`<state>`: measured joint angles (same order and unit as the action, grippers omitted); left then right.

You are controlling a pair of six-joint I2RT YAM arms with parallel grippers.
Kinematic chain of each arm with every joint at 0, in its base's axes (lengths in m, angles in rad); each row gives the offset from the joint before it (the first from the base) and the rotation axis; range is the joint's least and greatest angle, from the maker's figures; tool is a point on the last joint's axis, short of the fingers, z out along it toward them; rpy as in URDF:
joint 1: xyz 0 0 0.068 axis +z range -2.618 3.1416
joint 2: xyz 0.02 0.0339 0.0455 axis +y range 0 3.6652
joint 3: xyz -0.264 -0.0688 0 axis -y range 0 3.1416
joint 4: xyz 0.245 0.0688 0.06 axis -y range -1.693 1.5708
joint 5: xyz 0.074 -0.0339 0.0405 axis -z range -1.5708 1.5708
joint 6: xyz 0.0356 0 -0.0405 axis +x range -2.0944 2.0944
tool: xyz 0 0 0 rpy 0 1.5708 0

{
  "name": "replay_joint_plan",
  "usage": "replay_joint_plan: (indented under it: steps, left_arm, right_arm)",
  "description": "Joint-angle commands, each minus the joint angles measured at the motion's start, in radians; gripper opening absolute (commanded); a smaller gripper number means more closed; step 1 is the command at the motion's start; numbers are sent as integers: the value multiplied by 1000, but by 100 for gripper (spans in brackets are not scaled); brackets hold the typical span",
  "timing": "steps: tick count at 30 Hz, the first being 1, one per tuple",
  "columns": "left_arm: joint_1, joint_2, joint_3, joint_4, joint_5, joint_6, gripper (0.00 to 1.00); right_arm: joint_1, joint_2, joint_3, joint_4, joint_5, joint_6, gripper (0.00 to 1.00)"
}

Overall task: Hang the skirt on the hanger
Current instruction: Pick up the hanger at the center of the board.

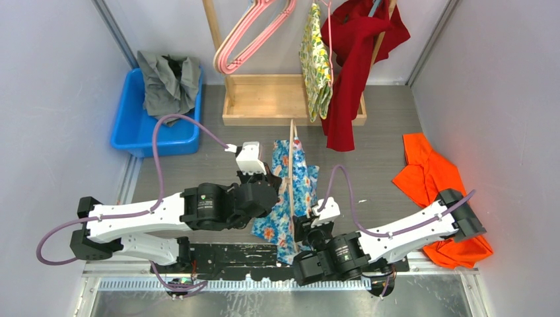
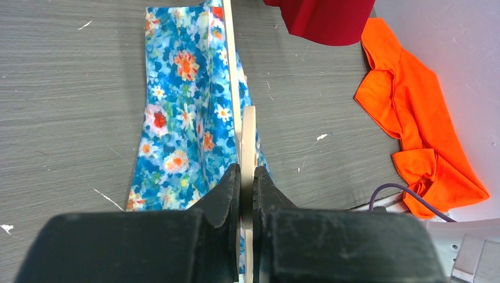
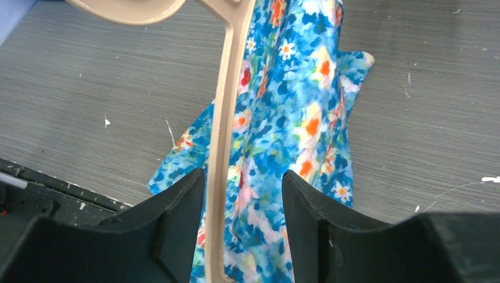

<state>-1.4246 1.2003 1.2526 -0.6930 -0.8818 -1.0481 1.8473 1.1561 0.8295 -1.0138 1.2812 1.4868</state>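
The blue floral skirt (image 1: 296, 191) hangs over a beige hanger (image 1: 291, 165) that stands edge-on at the table's middle. My left gripper (image 1: 269, 185) is shut on the hanger (image 2: 247, 141), with the skirt (image 2: 177, 130) draped on both sides of it. My right gripper (image 1: 305, 228) is open. The hanger's arm (image 3: 223, 135) runs between its fingers (image 3: 183, 200), close to the left one, and the skirt (image 3: 295, 118) hangs between and behind them.
A wooden rack (image 1: 264, 99) at the back carries pink hangers (image 1: 247, 33), a yellow floral garment (image 1: 315, 63) and a red garment (image 1: 350, 59). A blue bin (image 1: 155, 125) with grey clothes stands back left. An orange garment (image 1: 436, 178) lies right.
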Motion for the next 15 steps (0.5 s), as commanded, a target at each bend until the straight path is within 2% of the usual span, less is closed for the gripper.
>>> replay_joint_plan:
  steps: [1,11,15]
  left_arm:
    - [6,-25,47,47,-31,14,0]
    - [7,-26,60,44,-29,22,0]
    - [7,-30,62,37,-34,24,0]
  right_arm:
    - [-16,26,17,140,5,-77,56]
    - [-117,115,14,205,-96,-98,55]
    - [-129,180,42,176,-105,-72,55]
